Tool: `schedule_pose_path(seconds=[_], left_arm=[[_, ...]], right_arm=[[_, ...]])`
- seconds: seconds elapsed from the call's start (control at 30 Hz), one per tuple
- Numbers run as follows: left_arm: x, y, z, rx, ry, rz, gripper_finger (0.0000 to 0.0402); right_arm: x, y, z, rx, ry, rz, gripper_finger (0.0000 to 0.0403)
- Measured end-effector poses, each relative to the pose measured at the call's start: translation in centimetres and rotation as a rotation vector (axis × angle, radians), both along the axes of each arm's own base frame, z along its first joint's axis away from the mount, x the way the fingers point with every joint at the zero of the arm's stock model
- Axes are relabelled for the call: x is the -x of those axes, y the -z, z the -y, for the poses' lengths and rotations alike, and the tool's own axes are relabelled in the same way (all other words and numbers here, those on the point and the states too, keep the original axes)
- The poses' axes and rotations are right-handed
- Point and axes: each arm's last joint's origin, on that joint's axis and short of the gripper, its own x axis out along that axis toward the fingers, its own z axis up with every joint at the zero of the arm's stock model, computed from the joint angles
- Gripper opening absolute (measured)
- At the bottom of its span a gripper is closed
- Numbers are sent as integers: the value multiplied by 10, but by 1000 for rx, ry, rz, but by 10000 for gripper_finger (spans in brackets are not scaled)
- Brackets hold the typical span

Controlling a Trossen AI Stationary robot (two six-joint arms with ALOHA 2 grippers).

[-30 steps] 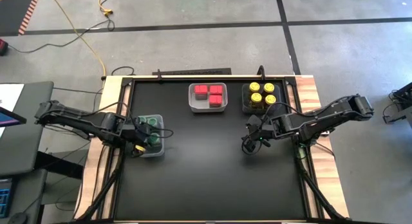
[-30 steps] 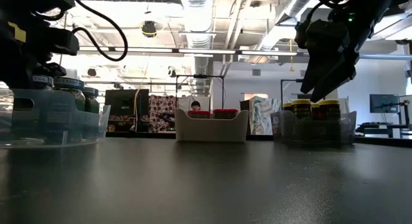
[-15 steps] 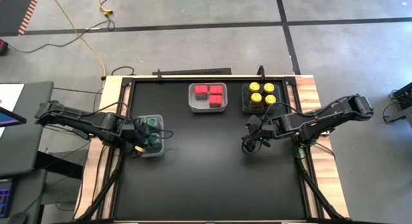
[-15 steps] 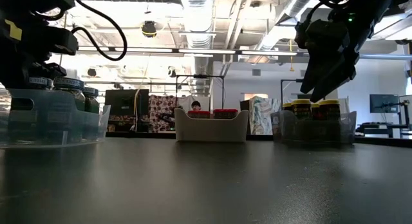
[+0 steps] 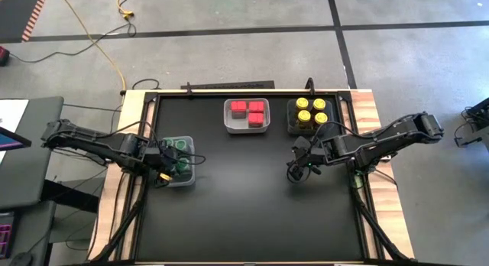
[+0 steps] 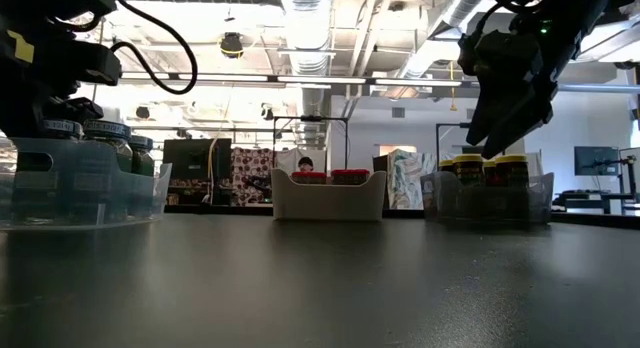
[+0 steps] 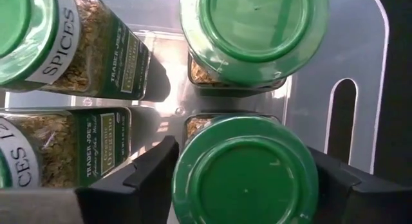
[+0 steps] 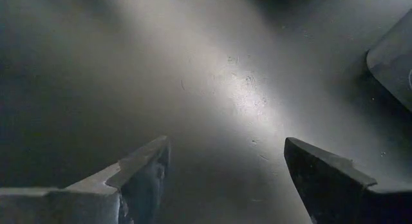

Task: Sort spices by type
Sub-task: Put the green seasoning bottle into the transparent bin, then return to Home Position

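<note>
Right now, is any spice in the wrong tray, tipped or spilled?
Nothing stands out. Red boxes, yellow-lidded jars and green-lidded jars each sit upright in their own tray; left gripper straddles one green jar.

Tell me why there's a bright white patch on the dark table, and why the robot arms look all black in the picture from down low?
Right wrist view: the patch is light glaring off the table between the open right gripper. Low view: bright ceiling lights sit behind the arms, so they show as dark silhouettes.
</note>
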Motion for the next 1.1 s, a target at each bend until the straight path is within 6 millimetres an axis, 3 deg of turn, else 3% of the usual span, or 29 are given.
schedule_pose_path(seconds=[0.27,0.63,1.1], left_arm=[[0,0,0,-6,-9,0,282],[1,-2,-1,-5,-10,14,281],[26,-20,-5,29,-17,236,281]], right_arm=[[0,0,0,0,0,0,331],[0,0,0,0,0,0,331],[0,0,0,-1,1,1,331]])
